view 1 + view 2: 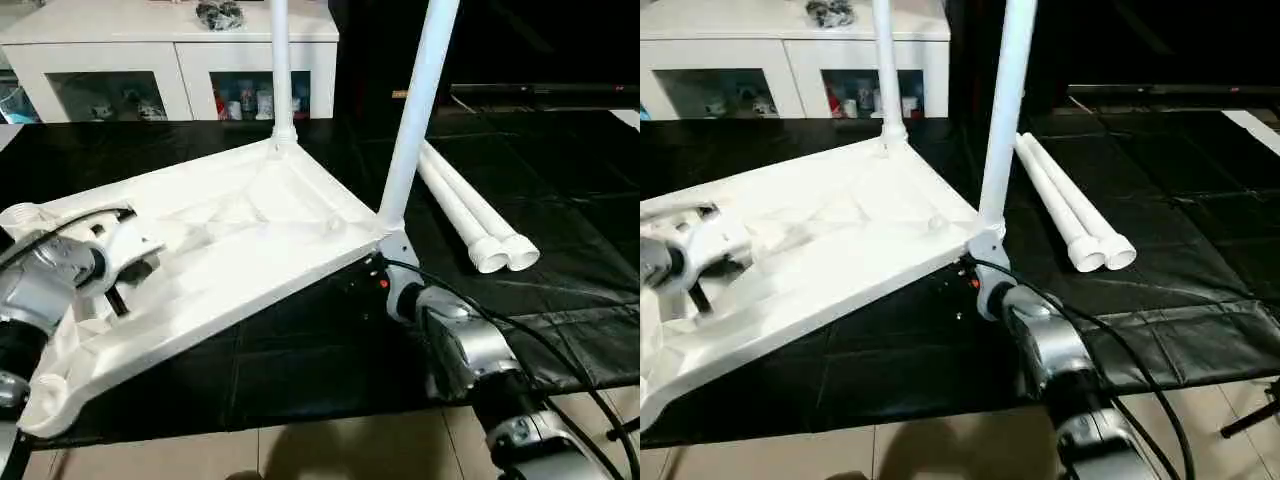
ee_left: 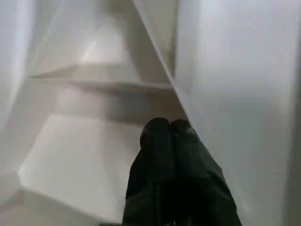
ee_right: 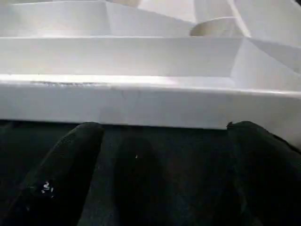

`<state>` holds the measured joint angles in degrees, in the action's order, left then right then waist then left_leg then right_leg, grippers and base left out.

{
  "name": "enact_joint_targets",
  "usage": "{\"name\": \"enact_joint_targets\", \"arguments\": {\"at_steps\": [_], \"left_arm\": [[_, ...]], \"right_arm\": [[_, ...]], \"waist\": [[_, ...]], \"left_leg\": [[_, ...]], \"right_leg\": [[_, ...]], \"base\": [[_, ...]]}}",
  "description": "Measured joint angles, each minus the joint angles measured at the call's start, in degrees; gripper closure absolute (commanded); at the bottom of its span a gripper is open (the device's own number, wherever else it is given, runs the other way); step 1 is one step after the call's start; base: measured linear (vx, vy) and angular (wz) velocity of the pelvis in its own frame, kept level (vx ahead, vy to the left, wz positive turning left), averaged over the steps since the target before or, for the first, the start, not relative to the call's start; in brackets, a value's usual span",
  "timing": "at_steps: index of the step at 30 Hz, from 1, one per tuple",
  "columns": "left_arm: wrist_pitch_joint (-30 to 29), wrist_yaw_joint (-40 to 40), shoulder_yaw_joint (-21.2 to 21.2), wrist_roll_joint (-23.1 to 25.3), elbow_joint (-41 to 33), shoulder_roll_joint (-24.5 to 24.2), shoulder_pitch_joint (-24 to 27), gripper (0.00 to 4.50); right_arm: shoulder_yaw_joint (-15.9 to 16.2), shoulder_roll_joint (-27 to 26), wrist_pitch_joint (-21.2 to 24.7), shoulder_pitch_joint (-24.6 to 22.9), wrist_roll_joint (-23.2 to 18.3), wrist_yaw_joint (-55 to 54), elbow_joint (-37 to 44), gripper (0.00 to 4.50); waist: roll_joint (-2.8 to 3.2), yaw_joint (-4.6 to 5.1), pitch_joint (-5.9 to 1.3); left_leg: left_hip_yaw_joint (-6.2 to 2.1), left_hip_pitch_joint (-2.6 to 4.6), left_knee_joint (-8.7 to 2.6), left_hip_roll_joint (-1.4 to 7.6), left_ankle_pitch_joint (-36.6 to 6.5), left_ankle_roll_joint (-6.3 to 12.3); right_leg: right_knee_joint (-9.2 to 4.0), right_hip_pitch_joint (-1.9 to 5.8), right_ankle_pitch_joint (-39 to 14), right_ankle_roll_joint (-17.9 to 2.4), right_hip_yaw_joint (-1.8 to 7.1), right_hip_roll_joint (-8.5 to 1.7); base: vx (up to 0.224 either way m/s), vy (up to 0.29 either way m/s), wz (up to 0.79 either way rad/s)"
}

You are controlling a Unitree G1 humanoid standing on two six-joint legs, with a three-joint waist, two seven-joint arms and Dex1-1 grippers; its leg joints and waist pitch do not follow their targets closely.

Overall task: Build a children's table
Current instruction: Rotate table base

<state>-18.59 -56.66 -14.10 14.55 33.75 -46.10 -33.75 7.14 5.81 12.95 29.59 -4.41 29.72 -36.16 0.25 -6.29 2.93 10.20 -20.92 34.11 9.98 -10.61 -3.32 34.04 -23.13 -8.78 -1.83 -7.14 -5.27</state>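
Our left tool (image 2: 170, 129) is clenched empty over the ribbed underside of the white plastic rectangular tabletop (image 1: 250, 235), which lies upside down on the black-covered table. Our right tool (image 3: 160, 136) stands released at its near edge. Beyond, two white tapered tube legs (image 1: 415, 110) stand socketed; two loose white legs (image 1: 470, 215) lie farther right.

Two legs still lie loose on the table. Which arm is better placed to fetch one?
Probably the right: the right gripper is open, and the loose legs lie on its side.
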Motion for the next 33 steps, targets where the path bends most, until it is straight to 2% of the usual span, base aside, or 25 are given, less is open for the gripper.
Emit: {"name": "enact_joint_targets", "arguments": {"at_steps": [4,8,14,18,22,28,33], "left_arm": [[0.8,-4.9,-0.3,-1.5,-1.7,-1.0,1.8,4.45],[2.0,-12.0,-0.3,-6.0,-6.2,-1.5,4.7,4.45],[-0.6,-20.0,0.3,-14.4,-13.6,0.4,7.2,4.45],[-1.6,-21.8,0.4,-16.5,-15.5,2.6,7.1,4.45],[-2.2,-21.0,0.4,-17.1,-15.2,6.5,6.6,4.45],[1.9,-15.0,0.0,-15.4,-7.4,12.1,1.8,4.45],[6.5,-1.9,-0.7,-11.7,1.9,19.5,-6.7,4.45]], "right_arm": [[-0.4,-0.8,-1.0,2.1,0.2,-1.0,-4.4,0.0],[-1.2,-1.0,-1.9,3.4,0.4,-1.5,-7.2,0.0],[-2.1,-1.1,-3.6,4.5,0.5,-1.6,-9.7,0.0],[-2.1,-1.6,-4.7,5.9,0.5,-1.0,-11.2,0.0],[-2.2,-1.5,-6.2,6.1,0.5,0.0,-11.4,0.0],[-3.3,-1.5,-8.4,7.5,0.5,0.1,-11.7,0.0],[-3.4,-4.5,-11.3,10.9,-0.4,-0.1,-11.2,0.0]], "waist": [[0.0,0.05,0.0],[-0.01,0.12,0.0],[-0.27,0.27,0.1],[-0.28,0.72,0.1],[-0.29,1.1,0.09],[-0.28,1.18,0.09],[-0.24,0.88,0.12]], "left_leg": [[0.05,0.0,0.0,-0.02,0.0,0.0],[0.1,0.02,0.0,-0.03,0.0,-0.01],[0.11,0.05,0.0,0.0,0.0,-0.05],[0.14,0.07,0.0,0.0,0.0,-0.07],[0.15,0.05,0.0,0.0,0.0,-0.07],[0.14,0.07,0.0,0.02,0.1,-0.1],[0.11,-0.04,0.02,0.01,0.1,-0.16]], "right_leg": [[0.0,0.0,0.0,0.0,0.07,0.0],[0.02,-0.01,0.0,0.0,0.13,0.0],[0.13,-0.04,0.0,0.0,0.14,0.01],[0.15,-0.04,0.0,-0.1,0.16,0.02],[0.14,-0.04,0.0,-0.1,0.17,0.02],[0.16,-0.05,0.0,-0.1,0.16,0.06],[0.13,-0.07,0.1,-0.1,0.16,0.06]], "base": [[0.0,0.0,0.0],[0.0,0.0,0.0],[0.0,0.0,0.0],[0.0,0.0,0.0],[0.0,0.0,0.0],[0.0,0.0,0.0],[0.0,0.0,0.0]]}}
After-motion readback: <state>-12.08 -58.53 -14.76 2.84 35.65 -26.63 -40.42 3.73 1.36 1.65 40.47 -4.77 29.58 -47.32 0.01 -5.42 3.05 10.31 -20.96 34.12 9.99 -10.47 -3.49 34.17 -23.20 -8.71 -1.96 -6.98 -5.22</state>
